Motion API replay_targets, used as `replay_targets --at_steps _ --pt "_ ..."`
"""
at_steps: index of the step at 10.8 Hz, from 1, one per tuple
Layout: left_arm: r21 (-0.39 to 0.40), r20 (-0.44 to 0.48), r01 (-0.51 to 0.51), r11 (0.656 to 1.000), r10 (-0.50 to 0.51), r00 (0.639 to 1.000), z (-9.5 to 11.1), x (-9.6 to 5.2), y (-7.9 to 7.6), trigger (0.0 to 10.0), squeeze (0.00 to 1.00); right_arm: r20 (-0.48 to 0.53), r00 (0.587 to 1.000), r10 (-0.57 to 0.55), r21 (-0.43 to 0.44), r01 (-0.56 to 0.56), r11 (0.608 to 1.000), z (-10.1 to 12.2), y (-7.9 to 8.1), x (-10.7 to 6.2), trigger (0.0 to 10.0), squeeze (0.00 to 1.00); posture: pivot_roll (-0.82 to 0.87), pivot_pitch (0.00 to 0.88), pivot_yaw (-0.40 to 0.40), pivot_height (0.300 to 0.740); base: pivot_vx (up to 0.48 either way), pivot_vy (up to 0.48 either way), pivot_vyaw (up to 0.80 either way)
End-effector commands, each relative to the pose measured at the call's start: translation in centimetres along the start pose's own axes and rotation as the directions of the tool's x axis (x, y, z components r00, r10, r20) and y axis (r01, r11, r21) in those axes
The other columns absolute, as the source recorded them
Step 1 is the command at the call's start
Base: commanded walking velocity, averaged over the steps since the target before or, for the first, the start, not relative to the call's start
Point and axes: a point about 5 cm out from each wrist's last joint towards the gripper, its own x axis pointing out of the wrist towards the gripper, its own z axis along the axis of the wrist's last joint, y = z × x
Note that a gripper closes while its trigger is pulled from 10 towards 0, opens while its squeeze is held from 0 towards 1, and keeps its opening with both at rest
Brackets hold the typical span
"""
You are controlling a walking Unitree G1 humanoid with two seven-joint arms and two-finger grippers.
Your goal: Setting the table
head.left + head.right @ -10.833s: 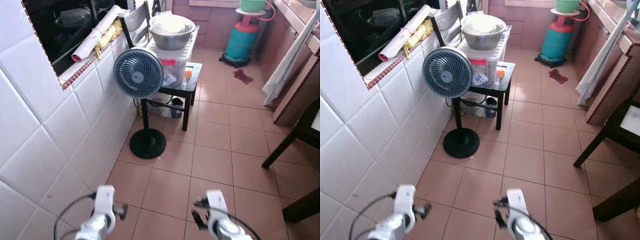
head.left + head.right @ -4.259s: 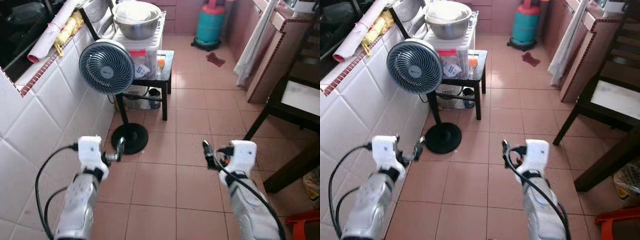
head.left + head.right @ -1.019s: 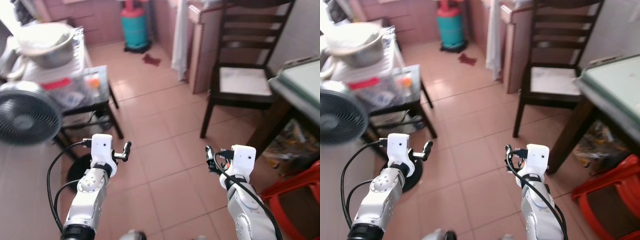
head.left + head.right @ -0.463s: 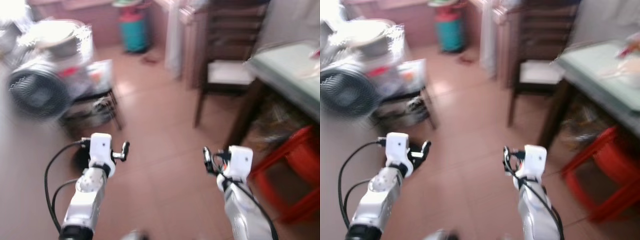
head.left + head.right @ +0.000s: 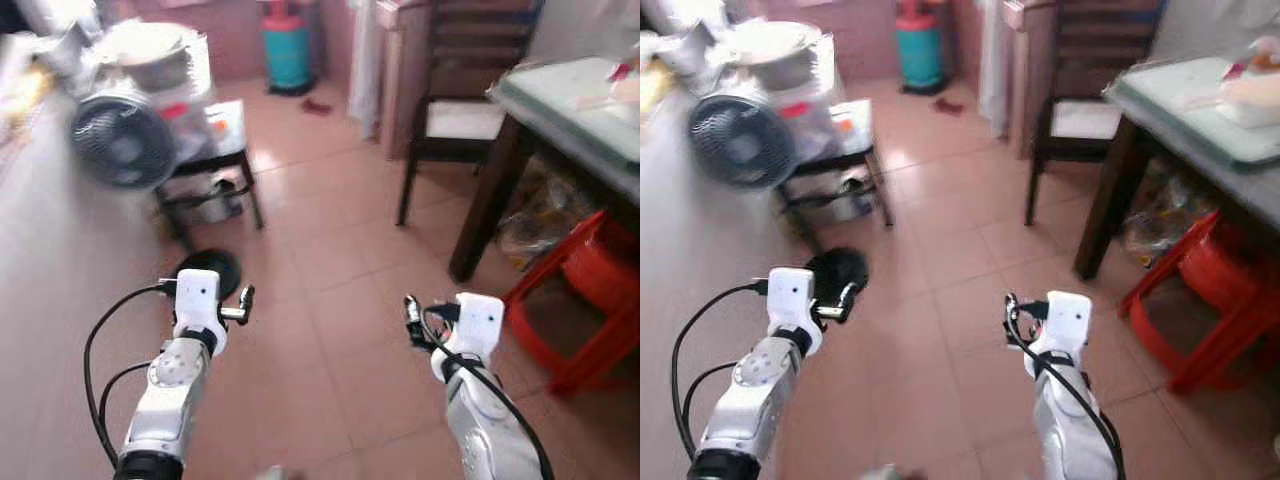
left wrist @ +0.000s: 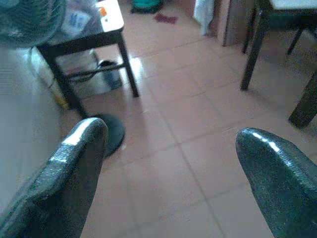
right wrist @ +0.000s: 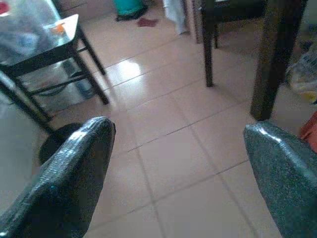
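The dining table (image 5: 1185, 115) with a pale green top stands at the right, with a white container (image 5: 1252, 98) and some blurred items on it. My left gripper (image 5: 247, 303) and right gripper (image 5: 409, 317) are held out at about waist height above the tiled floor, well short of the table. Both are open with nothing between the fingers; the wrist views show each gripper's fingers (image 6: 79, 148) (image 7: 84, 148) spread wide over bare floor tiles.
A dark wooden chair (image 5: 465, 95) stands at the table's far end and a red plastic stool (image 5: 590, 285) sits under its near side. On the left are a standing fan (image 5: 122, 152), a small black side table (image 5: 215, 160) with boxes, and a teal gas cylinder (image 5: 287, 55).
The camera has swung from the tiled wall and fan round to the right, bringing the table and red stool into view. Both arms came up earlier and are still moving.
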Motion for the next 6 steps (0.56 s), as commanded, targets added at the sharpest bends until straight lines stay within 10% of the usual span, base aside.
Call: replay_targets --at_steps 1,6 --pt "0.012 -0.009 0.004 1.0 -0.004 1.0 -0.13 -0.12 0.01 10.0 0.0 -0.007 1.0 -0.012 0.001 0.012 1.0 -0.09 -0.39 -0.23 10.0 0.0 -0.04 0.101 0.102 0.74 -0.368 0.0 0.0" --pt "-0.042 0.034 0.069 0.997 -0.067 0.997 0.71 0.1 0.14 10.0 0.0 0.019 1.0 -0.022 0.001 0.022 1.0 0.42 -0.53 -0.23 10.0 0.0 -0.05 0.099 0.107 0.74 0.0 0.0 0.0"
